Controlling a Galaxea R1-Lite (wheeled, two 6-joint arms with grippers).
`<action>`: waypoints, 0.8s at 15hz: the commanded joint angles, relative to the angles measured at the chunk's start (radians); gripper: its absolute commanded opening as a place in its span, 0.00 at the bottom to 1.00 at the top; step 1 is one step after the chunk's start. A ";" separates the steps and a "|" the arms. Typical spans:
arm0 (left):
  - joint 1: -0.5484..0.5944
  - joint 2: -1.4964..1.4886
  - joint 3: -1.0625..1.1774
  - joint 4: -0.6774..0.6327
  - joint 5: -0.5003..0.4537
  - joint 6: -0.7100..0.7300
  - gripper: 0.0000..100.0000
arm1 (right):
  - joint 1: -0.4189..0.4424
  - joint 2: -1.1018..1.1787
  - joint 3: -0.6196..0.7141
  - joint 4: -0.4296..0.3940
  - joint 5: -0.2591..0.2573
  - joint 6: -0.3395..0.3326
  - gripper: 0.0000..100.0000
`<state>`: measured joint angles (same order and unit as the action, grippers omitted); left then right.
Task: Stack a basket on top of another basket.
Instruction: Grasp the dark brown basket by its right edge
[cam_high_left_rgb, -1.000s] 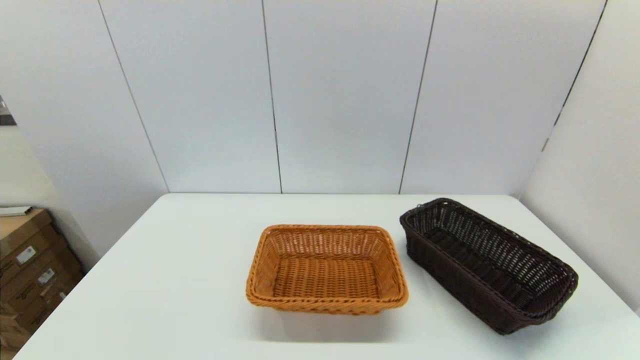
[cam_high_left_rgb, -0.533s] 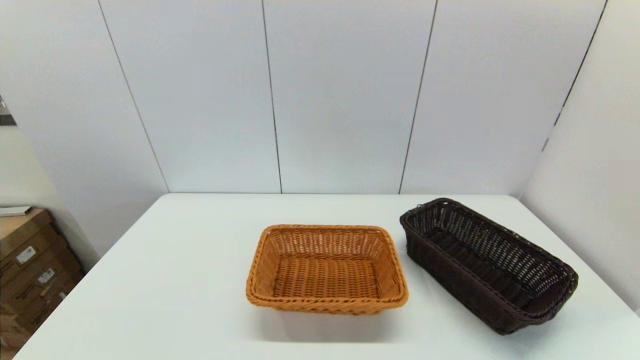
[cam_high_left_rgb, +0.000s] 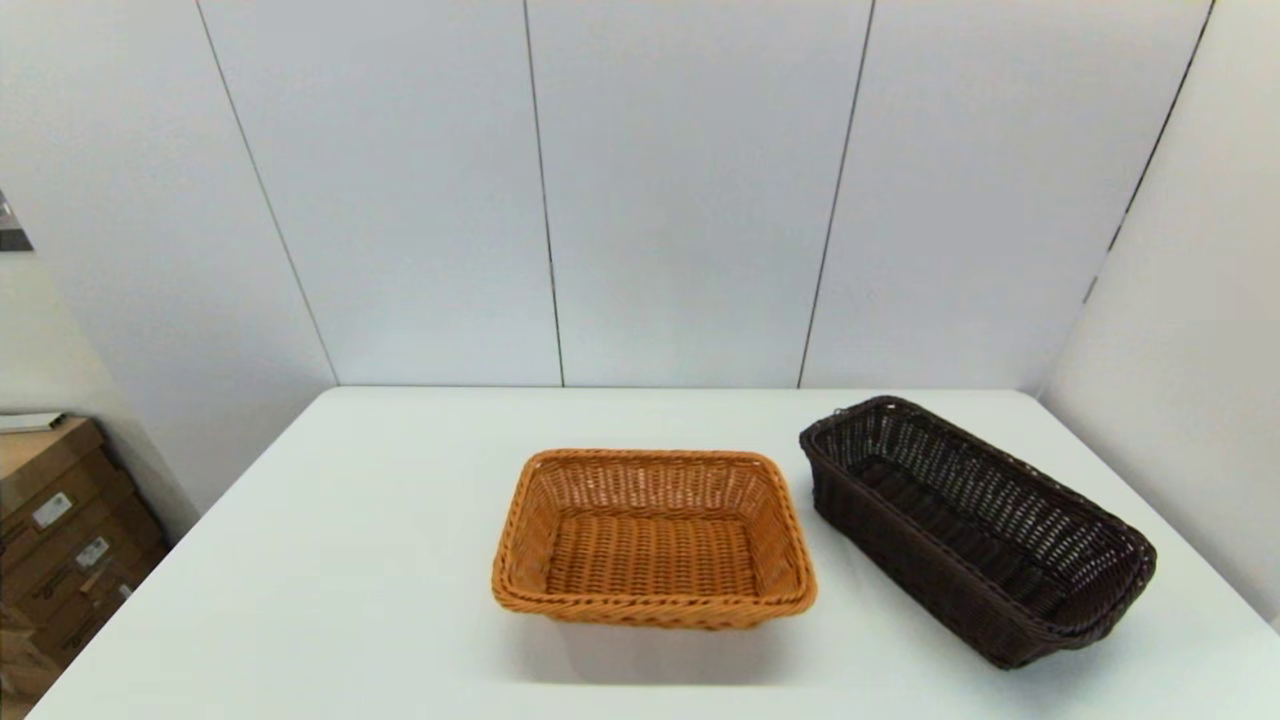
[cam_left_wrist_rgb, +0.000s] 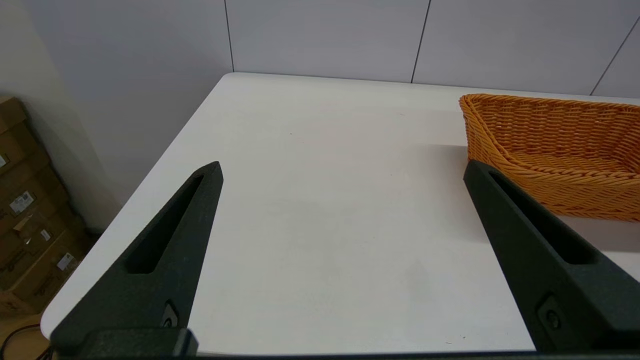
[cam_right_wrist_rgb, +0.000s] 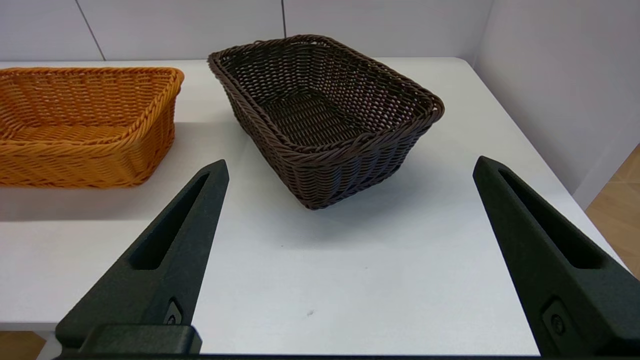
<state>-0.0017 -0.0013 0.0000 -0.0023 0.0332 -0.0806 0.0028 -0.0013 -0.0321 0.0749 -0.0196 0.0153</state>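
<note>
The right gripper hangs with its two black fingers spread wide and nothing between them, poised at the near edge of the white table, short of the dark brown basket and touching nothing; the left gripper is likewise splayed wide and empty over the near left part of the table, its fingers clear of every object, with the orange-tan basket just beyond one fingertip and apart from it. Neither arm appears in the head view. The dark brown basket, an open-weave wicker tray with a braided rim, sits upright on the right side of the table, turned at an angle so that one corner points toward the robot and its far end reaches toward the back wall. The orange-tan basket stands upright and square to the table edge near the centre, to the left of the dark one; the two sit close at their nearest corners, a narrow strip of bare tabletop between them. Both baskets are empty and unstacked. Grey wall panels close off the back and right of the scene, and brown cardboard boxes are piled on the floor off the table's left edge
</note>
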 joint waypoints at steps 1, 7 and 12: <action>0.000 0.001 0.000 -0.001 0.001 -0.001 1.00 | 0.000 0.000 0.000 0.000 0.000 0.000 1.00; 0.000 0.001 0.000 -0.001 0.001 -0.001 1.00 | 0.000 0.000 0.000 0.000 0.000 0.000 1.00; 0.000 0.001 0.000 -0.001 0.001 -0.001 1.00 | 0.000 0.001 0.001 0.000 0.001 -0.008 1.00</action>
<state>-0.0017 -0.0013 0.0000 -0.0028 0.0330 -0.0806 0.0028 -0.0013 -0.0306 0.0745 -0.0168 -0.0013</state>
